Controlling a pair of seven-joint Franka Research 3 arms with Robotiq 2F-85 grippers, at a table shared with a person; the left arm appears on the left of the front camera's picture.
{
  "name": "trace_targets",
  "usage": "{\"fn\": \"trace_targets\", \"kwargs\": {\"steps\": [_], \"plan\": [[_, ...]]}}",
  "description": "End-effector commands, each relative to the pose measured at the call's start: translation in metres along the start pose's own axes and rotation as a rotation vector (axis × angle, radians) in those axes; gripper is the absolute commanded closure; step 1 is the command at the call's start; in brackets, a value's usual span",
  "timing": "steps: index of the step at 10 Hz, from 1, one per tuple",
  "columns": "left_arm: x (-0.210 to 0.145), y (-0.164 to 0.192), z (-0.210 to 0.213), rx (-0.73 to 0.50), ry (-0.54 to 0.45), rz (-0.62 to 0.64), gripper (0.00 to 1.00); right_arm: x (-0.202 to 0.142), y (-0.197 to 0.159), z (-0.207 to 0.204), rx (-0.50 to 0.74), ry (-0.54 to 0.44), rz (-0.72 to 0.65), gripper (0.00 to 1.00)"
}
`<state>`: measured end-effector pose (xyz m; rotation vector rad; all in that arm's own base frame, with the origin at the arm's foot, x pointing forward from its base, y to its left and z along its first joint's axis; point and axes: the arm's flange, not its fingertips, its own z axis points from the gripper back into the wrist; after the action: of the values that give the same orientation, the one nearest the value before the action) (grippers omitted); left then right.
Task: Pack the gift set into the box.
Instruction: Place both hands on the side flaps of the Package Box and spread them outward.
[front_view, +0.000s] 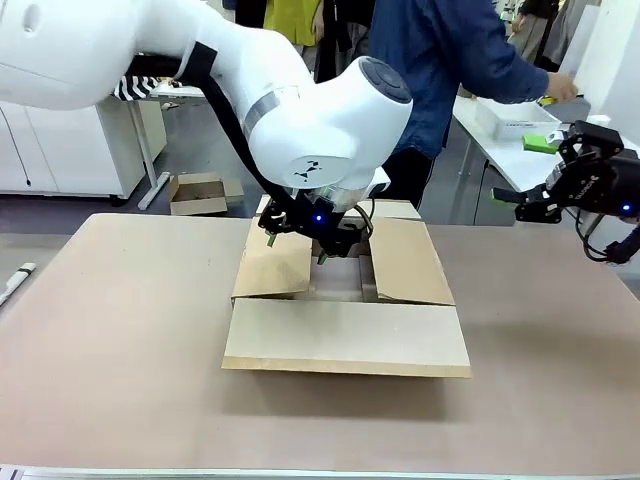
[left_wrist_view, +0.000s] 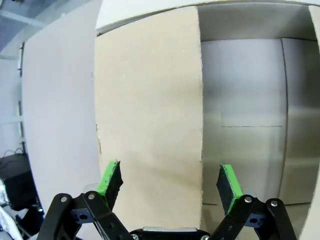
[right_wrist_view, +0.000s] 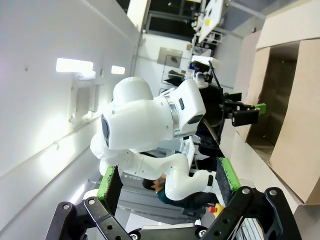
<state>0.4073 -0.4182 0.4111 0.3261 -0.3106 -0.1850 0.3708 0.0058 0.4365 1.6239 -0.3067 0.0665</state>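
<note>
Front view shows the box (front_view: 345, 335) in the middle of the bench (front_view: 120, 350), with its flaps open and its long side running from my left to my right. My left end effector (front_view: 296, 249) hangs right over the open top, close by the left flap (front_view: 272, 268), which looks to lean in a bit over the hole. In my left wrist view its fingers (left_wrist_view: 111, 182) are spread wide and hold nothing, and the edge of that flap sits between them. I cannot tell if a pad touches it. Next to the flap I see the floor (left_wrist_view: 245, 125) of the box, and that part is bare. My right end effector (front_view: 520, 203) is up in the air, well off to the right of the box, spread open too, with nothing in it. So my left arm is much nearer. I think the flap must be pushed out first, so the gift set can go straight down. If not, the gift set could catch on it.
</note>
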Motion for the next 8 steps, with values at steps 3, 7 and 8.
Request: {"fn": "trace_targets", "kwargs": {"steps": [3,7,8], "plan": [[0.008,-0.005,-0.028,0.127,0.031,-0.021,0.00,-0.002,0.004,-0.004,0.021,-0.017,-0.011,0.00],[0.006,0.008,-0.025,0.168,0.019,0.011,0.00,-0.002,0.004,-0.004,0.021,-0.017,-0.011,0.00],[0.006,0.008,-0.022,0.168,0.014,0.012,0.00,-0.002,0.004,-0.004,0.021,-0.017,-0.011,0.00]]}}
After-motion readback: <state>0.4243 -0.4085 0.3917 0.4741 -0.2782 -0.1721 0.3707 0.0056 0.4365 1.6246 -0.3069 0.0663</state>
